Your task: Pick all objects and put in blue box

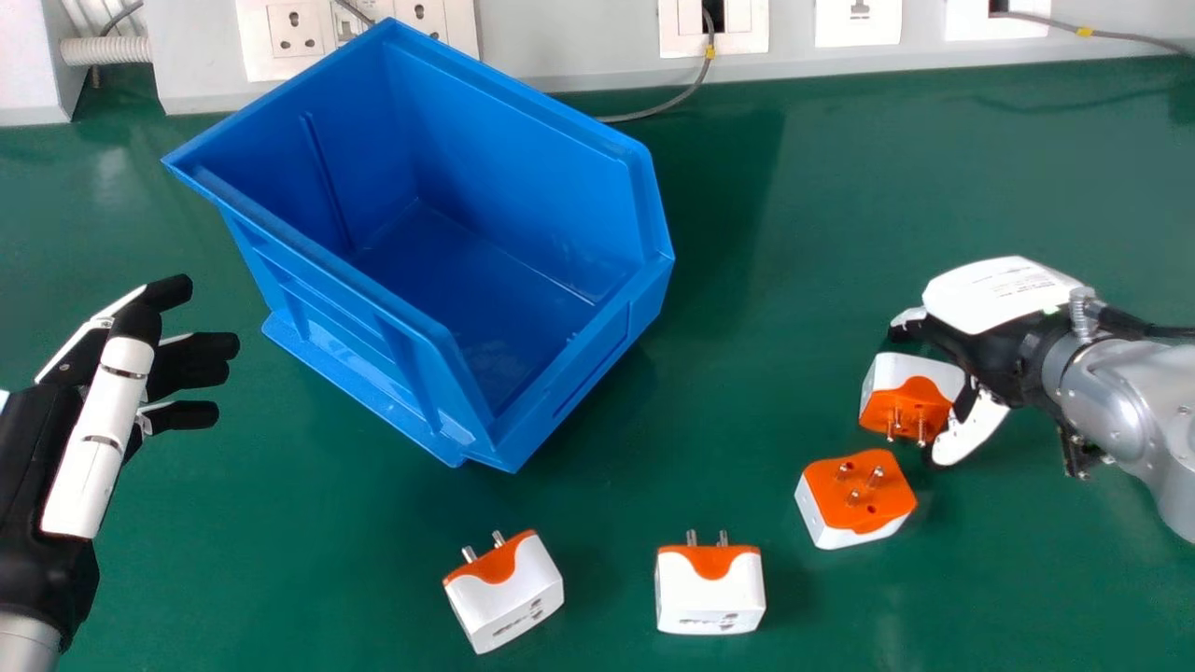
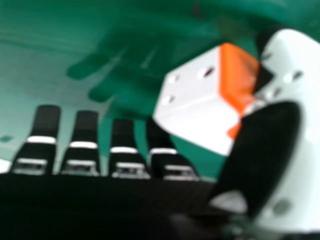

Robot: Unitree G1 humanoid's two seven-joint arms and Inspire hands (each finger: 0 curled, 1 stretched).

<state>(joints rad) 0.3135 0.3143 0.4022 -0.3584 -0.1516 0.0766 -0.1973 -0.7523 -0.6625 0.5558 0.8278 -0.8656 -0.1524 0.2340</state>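
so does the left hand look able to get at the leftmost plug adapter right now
Probably yes: green tabletop lies between the left hand and the leftmost adapter, and the blue box sits farther back, off that path.

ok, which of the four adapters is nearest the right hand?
The farthest-right adapter, close beside the right hand; the other three adapters sit nearer the robot, apart from that hand.
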